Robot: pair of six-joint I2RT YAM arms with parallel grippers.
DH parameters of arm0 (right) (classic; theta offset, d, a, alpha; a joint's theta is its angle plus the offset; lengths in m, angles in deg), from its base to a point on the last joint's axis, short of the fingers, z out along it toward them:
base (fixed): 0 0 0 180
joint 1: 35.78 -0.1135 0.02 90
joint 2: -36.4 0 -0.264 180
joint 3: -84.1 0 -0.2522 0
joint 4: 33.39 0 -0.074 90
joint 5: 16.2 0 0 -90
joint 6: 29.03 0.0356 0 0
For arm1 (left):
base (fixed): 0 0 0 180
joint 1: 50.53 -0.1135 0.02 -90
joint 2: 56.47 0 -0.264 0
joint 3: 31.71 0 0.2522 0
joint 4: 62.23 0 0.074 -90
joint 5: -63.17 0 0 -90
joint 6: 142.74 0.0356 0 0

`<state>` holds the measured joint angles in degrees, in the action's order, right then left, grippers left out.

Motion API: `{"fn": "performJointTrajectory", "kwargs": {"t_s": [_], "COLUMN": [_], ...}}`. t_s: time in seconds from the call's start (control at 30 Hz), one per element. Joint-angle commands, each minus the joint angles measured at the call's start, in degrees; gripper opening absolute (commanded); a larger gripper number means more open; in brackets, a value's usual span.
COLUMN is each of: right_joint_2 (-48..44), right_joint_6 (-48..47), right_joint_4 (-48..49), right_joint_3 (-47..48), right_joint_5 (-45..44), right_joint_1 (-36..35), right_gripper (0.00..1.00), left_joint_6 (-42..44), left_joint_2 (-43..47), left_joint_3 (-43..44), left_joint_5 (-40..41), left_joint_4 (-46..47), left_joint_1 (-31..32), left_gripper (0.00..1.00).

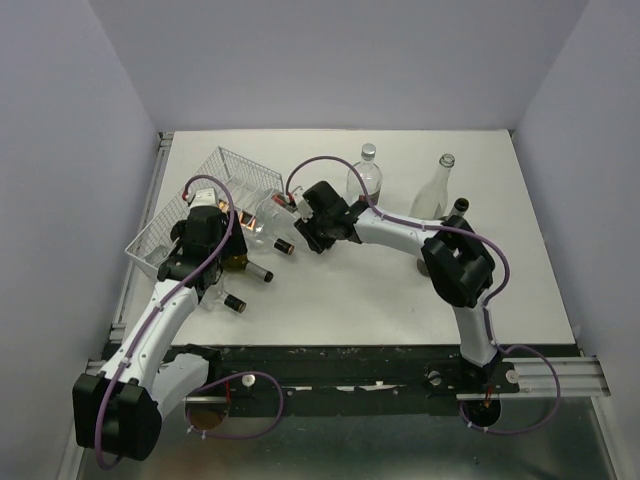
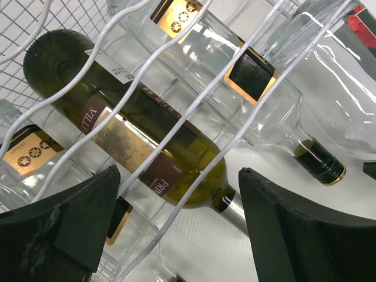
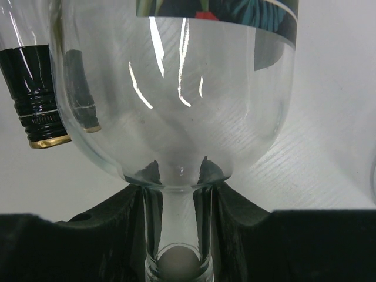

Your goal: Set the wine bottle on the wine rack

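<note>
The white wire wine rack lies at the left of the table and holds several lying bottles, necks towards the front right. In the left wrist view a green bottle with a brown label and clear bottles with gold-edged labels lie under the rack's wavy wires. My left gripper is open and empty just above them; it also shows in the top view. My right gripper is shut on the neck of a clear wine bottle, held at the rack's right edge.
Two clear bottles stand at the back, one with a silver cap and one taller. A black-capped bottle neck lies just left of the held bottle. Grey walls close in the table on three sides.
</note>
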<state>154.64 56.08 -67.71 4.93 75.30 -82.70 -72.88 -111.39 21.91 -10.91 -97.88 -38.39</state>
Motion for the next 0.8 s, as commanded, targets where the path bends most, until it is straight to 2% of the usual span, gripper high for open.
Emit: {"fn": "performJointTrajectory", "kwargs": {"t_s": [0.0, 0.2, 0.3, 0.4, 0.77], "right_joint_2": [-0.91, 1.91, 3.67, 4.11, 10.87], "right_joint_6": [-3.90, -5.57, -4.70, -5.40, -0.57], "right_joint_4": [16.51, 18.27, 15.90, 15.29, 7.20], "right_joint_3": [2.58, 5.12, 8.55, 10.31, 22.26], "right_joint_5": [9.05, 9.58, 11.24, 12.47, 28.47], "right_joint_1": [-1.07, -0.81, -0.11, -0.02, 2.27], "right_gripper": [0.01, 0.01, 0.00, 0.01, 0.00], "left_joint_6": [-2.62, -2.36, -3.85, -3.94, -3.94], "left_joint_2": [-0.19, -0.81, -1.16, -0.20, -0.89], "left_joint_3": [0.48, 1.27, 1.45, 1.36, 7.77], "left_joint_5": [0.34, -0.54, 3.57, 3.15, 4.46], "left_joint_4": [1.41, 1.77, -0.08, 0.00, -0.70], "left_joint_1": [-0.36, -0.45, -0.54, -0.89, -2.64], "left_gripper": [0.92, 0.92, 0.92, 0.92, 0.92]}}
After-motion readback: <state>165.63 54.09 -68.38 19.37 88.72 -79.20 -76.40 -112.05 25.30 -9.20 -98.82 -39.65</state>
